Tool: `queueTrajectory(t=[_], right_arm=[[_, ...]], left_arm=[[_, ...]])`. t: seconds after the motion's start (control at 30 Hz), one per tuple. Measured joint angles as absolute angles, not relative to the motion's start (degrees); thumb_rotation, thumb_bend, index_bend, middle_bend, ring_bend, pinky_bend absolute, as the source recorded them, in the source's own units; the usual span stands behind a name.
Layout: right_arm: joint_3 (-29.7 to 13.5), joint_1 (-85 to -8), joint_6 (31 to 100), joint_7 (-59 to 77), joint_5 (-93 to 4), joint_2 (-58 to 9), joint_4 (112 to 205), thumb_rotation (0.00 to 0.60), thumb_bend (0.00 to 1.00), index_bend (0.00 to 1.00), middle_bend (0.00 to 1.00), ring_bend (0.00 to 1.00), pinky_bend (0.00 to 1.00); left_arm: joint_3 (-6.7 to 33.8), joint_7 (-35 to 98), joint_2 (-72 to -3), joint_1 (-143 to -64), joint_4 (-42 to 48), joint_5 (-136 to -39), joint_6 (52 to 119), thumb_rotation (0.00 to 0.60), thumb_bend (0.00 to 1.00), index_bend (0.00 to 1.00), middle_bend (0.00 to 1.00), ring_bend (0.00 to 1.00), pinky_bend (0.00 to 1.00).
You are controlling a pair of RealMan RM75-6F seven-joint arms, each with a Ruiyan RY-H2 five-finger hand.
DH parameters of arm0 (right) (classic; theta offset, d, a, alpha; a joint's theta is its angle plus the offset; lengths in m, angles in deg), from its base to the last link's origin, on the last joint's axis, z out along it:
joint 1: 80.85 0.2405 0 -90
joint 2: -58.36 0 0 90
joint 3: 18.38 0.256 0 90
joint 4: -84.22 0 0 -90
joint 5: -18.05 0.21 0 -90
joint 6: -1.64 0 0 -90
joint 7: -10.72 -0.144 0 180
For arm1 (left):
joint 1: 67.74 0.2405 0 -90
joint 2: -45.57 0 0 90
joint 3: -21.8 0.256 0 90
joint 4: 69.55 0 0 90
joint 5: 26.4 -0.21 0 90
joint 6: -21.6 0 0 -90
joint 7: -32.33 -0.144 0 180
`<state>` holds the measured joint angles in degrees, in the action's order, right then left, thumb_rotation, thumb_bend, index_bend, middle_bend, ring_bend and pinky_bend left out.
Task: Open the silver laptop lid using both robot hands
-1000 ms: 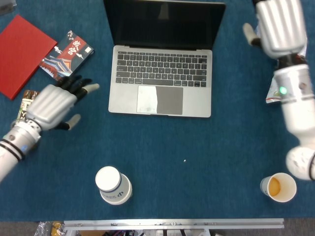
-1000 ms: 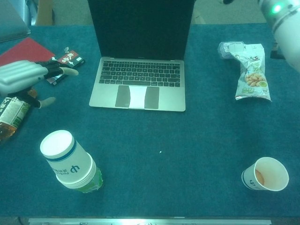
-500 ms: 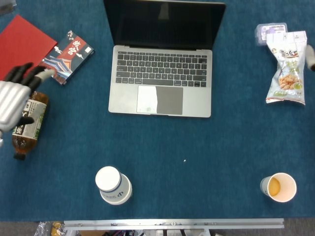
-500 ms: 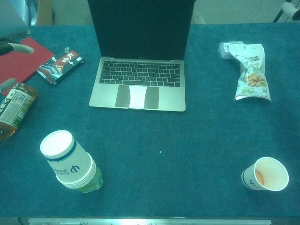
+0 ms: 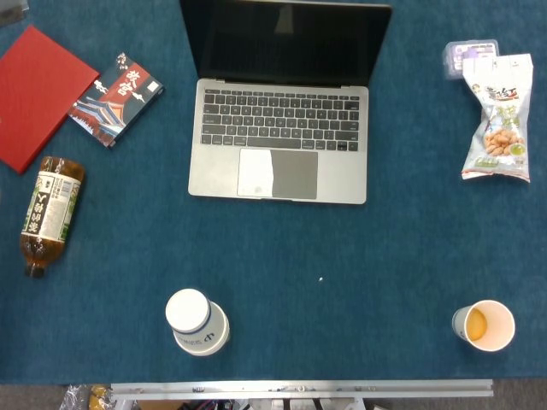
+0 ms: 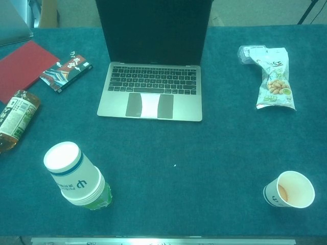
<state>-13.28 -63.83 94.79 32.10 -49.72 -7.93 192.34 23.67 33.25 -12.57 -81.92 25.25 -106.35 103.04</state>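
The silver laptop [image 5: 279,142] [image 6: 150,91] stands open at the back middle of the blue table, its dark screen [image 5: 286,41] [image 6: 153,30] raised upright and its keyboard and trackpad showing. Neither of my hands shows in the head view or the chest view.
A red book [image 5: 32,94] and a small printed box [image 5: 115,98] lie at the back left, with a tea bottle [image 5: 49,213] on its side below them. A stack of upside-down paper cups [image 5: 197,320] stands front left, an open cup [image 5: 484,325] front right. A snack bag [image 5: 497,128] lies back right.
Both hands have withdrawn out of view, the left off the left edge and the right off the right edge. The bottle and snack bag they covered now show. The laptop has not moved.
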Motion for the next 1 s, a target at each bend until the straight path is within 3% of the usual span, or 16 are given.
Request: queueTrajectory(t=[0.53,1.0], right_arm=[[-16.2,-73.2,97.3,24.5,-53.9,-7.5,189.7,0.6,0.3,0.09,0.23,0.07,0.12],[-14.8,-75.6,94.9,20.8,-55.0,-7.5,187.5,0.6,0.3,0.09,0.23,0.07,0.12]], left_arm=[[26.0,35.7,-12.5,-69.9,23.7,-107.7,112.8,0.59,0.42,0.15,0.12,0.06,0.06],[25.0,37.8,-13.8,-67.6,21.7,-111.3,114.7,0.591,0.42,0.15,0.12,0.06,0.06]])
